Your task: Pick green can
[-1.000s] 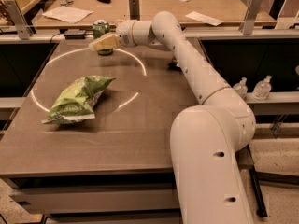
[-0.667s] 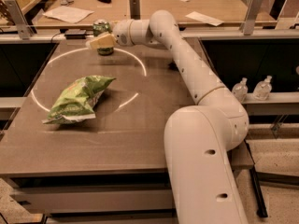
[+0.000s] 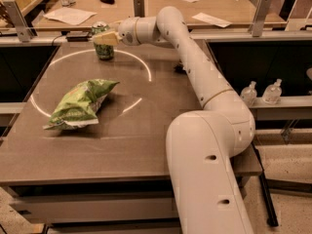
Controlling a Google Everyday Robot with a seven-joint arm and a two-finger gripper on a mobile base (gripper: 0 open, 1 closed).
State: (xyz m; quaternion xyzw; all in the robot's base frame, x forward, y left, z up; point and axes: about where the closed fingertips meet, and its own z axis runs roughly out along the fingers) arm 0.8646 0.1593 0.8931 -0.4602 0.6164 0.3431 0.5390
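Note:
The green can stands upright on the far left part of the table, its silver top showing just above my gripper. My gripper is at the can's upper half, reaching in from the right and covering part of its side. The can's lower half shows below the gripper, and its base rests on the table.
A wrinkly light-green chip bag lies on the table's left middle. A small dark object sits by the arm's far side. A raised rail with posts runs along the table's far edge. Two clear bottles stand on a ledge at the right.
My gripper has shifted slightly in against the can's upper half. The can has shifted slightly left, and the chip bag has stayed in place.

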